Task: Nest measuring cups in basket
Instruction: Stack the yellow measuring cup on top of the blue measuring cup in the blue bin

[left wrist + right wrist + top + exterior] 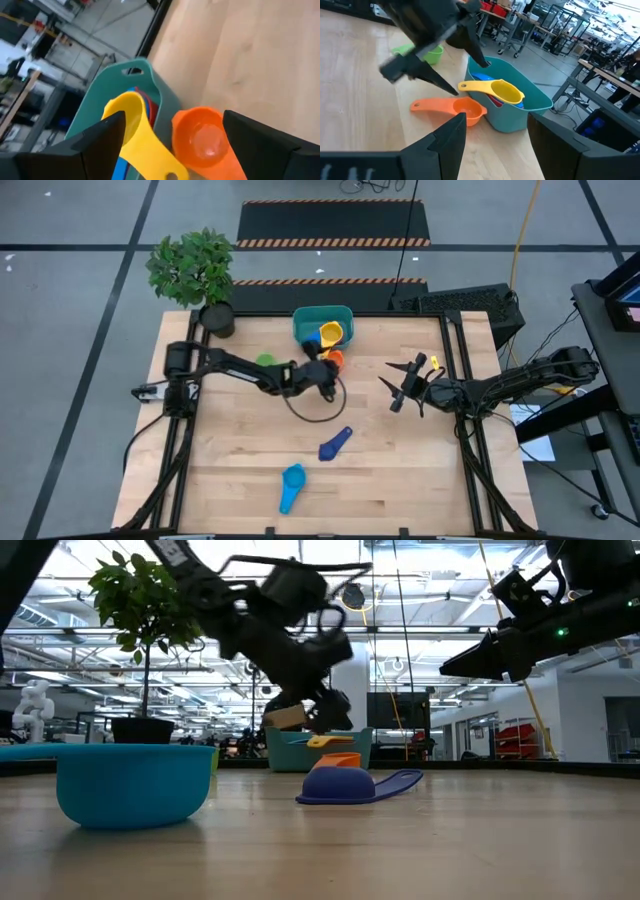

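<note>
1. The teal basket (pixel 310 320) sat at 12 o'clock on the wooden desk (pixel 230 470), holding the yellow cup (pixel 330 334) above red and blue cups.
2. The orange cup (pixel 462 107) lay on the desk touching the basket's near wall.
3. The left gripper (pixel 322 370) hovered over the orange cup, fingers spread apart, holding nothing.
4. The right gripper (pixel 400 388) waited at 3 o'clock, fingers parted and empty.
5. The dark blue cup (pixel 335 444) and light blue cup (pixel 291 486) lay near 6 o'clock; the green cup (pixel 265 361) lay at 10 o'clock.
</note>
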Controlling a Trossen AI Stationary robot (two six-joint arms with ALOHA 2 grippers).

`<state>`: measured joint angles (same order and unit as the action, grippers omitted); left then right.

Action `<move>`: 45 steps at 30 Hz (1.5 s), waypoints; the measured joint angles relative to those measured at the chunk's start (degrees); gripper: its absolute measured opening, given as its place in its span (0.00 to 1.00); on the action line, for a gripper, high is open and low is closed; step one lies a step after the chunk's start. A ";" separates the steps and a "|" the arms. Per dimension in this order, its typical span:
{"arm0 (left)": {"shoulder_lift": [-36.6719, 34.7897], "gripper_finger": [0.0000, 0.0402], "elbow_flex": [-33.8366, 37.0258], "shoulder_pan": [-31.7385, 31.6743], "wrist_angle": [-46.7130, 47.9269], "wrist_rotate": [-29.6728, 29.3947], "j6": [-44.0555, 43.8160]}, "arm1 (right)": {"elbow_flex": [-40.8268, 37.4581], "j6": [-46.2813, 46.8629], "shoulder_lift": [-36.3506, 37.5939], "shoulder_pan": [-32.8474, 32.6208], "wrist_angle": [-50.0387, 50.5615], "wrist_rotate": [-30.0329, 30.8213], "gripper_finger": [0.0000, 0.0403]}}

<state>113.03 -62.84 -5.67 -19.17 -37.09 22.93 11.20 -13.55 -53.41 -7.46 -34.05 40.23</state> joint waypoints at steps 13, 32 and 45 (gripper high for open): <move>3.62 0.84 -5.14 -3.21 10.17 -10.23 0.77 | 0.00 2.09 0.00 -0.02 1.63 -0.07 0.50; 1.43 0.84 -5.16 -6.34 10.97 -15.81 6.62 | 0.00 2.42 0.02 -0.15 1.54 -1.79 0.50; -8.50 0.67 -8.46 -7.63 35.32 5.78 -16.15 | -0.02 2.51 0.02 -0.13 1.97 -1.75 0.50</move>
<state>104.53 -71.31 -13.30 16.16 -31.31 6.78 11.18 -11.04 -53.39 -7.60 -32.08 38.48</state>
